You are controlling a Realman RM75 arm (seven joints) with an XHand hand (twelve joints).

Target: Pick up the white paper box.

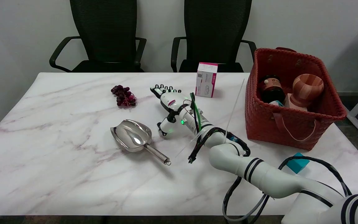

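Underneath everything lies a white marble-patterned table (57, 174) streaked with faint pinkish-grey veins, set against a pale wall, with two black mesh office chairs (104, 34) pushed up along its far edge. At about one o'clock from the table's middle stands the white paper box (206, 80), upright near the far edge, a small carton with a magenta top band, printed text and a barcode on its narrow side, and a pink outline design on its front face. The right hand (170, 102) lies low over the table at about seven o'clock from the box, near it but apart, fingers stretched out and spread toward the far side, holding nothing; a green light shows at its wrist, with black and green cables running along the white arm from the lower right. A bunch of dark red grapes (123, 95) sits at nine o'clock from the hand, and a shiny metal scoop (134, 138) rests at seven o'clock from it. At three o'clock from the box is a red woven basket (291, 133) holding a dark jar (271, 87) and a wooden cup (306, 88), and a small teal block (297, 163) lies at six o'clock from the basket.
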